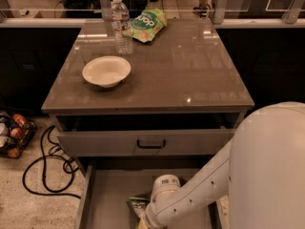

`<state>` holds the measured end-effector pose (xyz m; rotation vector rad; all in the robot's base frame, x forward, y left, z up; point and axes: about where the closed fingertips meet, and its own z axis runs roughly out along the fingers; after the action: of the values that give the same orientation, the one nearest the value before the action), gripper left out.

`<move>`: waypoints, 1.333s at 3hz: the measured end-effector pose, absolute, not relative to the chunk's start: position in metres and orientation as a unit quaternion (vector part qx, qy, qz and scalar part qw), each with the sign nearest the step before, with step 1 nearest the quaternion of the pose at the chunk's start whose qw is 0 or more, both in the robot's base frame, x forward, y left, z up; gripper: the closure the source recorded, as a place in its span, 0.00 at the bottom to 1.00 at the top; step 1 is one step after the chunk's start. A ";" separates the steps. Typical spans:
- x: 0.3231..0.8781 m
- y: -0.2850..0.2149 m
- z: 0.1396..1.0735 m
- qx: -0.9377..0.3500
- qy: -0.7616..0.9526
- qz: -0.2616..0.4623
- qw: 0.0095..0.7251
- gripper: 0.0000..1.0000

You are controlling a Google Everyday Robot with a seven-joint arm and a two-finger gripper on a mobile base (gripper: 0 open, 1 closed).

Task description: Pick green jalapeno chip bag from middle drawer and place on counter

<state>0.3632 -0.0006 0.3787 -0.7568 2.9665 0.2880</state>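
Observation:
The green jalapeno chip bag [137, 205] lies crumpled on the grey floor of the open middle drawer [107, 199], near the bottom edge of the camera view. My arm reaches down into the drawer from the right. My gripper [143, 221] sits right at the bag's near end, partly cut off by the bottom edge, and whether it holds the bag is hidden. The glossy grey-brown counter [190, 70] is above, on top of the cabinet.
On the counter stand a white bowl [106, 71], a water bottle [121, 25] and a light green "pop" bag [147, 25]. A drawer with a black handle [151, 143] is partly open above the middle drawer. Cables [43, 173] and a basket [12, 135] lie on the floor at the left.

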 end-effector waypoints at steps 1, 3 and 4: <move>0.363 -0.001 0.378 -0.254 0.962 0.093 0.033 0.64; 0.362 0.000 0.378 -0.266 0.959 0.093 0.033 1.00; 0.362 0.001 0.380 -0.274 0.957 0.092 0.034 1.00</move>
<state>0.3618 0.0008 0.3798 -0.8438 2.9418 0.2820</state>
